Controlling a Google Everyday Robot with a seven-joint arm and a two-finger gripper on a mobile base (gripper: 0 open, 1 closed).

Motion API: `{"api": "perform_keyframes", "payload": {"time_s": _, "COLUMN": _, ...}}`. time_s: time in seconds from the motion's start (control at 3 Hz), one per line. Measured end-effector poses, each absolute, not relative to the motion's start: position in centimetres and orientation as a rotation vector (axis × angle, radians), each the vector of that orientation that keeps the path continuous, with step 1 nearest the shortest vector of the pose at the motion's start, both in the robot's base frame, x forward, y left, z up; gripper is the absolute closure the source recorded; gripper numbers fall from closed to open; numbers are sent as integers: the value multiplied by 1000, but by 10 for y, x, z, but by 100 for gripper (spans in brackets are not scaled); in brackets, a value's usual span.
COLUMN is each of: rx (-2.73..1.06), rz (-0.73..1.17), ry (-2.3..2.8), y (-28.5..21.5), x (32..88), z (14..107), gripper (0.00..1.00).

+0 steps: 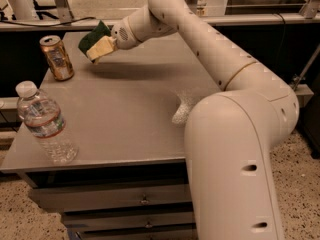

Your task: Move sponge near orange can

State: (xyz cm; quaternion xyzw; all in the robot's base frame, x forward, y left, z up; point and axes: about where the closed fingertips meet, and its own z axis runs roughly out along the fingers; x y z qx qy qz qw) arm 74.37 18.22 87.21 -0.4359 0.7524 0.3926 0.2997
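The orange can [57, 58] stands upright near the far left corner of the grey table [130, 114]. My gripper [98, 46] is to its right, a little above the table top, and is shut on the sponge [93, 36]. The sponge shows a dark green top, tilted, with a cream-yellow layer [102, 48] below it. A narrow gap lies between the sponge and the can.
A clear plastic water bottle [44, 125] with a white cap stands at the table's front left. My white arm [235, 84] reaches across the right half of the table. Drawers [115, 199] sit below the front edge. A rail runs behind the table.
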Motion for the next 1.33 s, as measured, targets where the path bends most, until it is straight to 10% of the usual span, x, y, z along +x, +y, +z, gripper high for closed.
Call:
{"api": "perform_keyframes", "payload": {"time_s": 0.33, "rx": -1170, "rz": 1073, "ry": 2022, "y": 189, "x": 735, "z": 866, "gripper": 100}}
{"api": "perform_keyframes", "payload": {"time_s": 1.33, "rx": -1186, "rz": 1094, "ry": 2062, "y": 195, "x": 725, "z": 860, "gripper": 36}}
